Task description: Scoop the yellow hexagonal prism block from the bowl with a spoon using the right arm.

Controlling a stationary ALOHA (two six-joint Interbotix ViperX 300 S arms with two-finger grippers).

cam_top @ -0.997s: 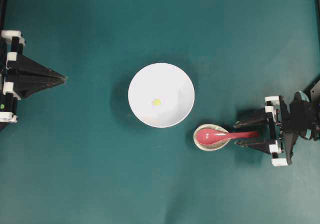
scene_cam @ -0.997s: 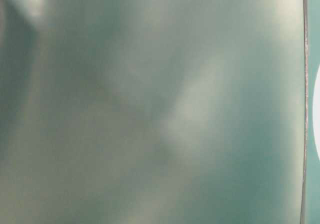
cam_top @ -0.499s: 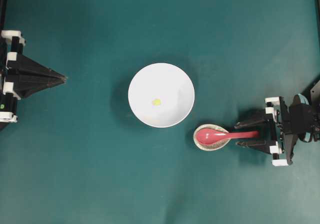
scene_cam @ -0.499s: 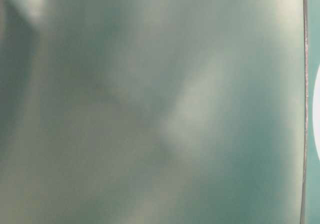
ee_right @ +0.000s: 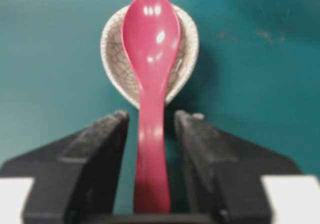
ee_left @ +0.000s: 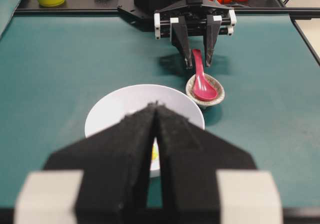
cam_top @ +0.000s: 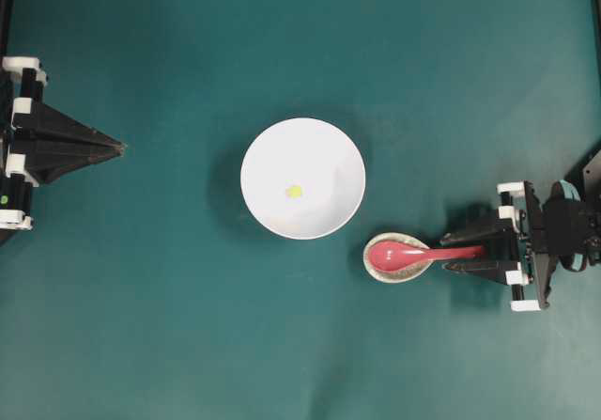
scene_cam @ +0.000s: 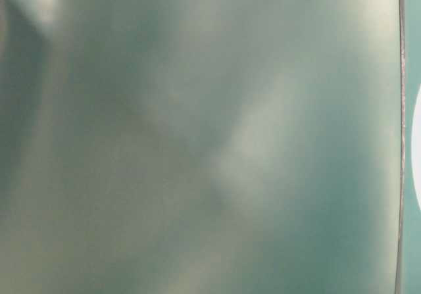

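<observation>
Yellow hexagonal prism block: lying inside the bowl, a little left of its middle, untouched.
Bowl: large, white and round, sitting near the middle of the green desk.
Spoon: pink-red, its scoop resting in the small speckled dish just right of the bowl's near edge, its handle pointing right.
Right claw: sitting low at the handle, one finger on each side of it; in the right wrist view a thin gap is showing on both sides, so it is released and not grasping the handle.
Left claw: parked at the far left of the desk, well apart from the bowl, its fingers clenched together to a point.
Table-level view: giving only a blur.
</observation>
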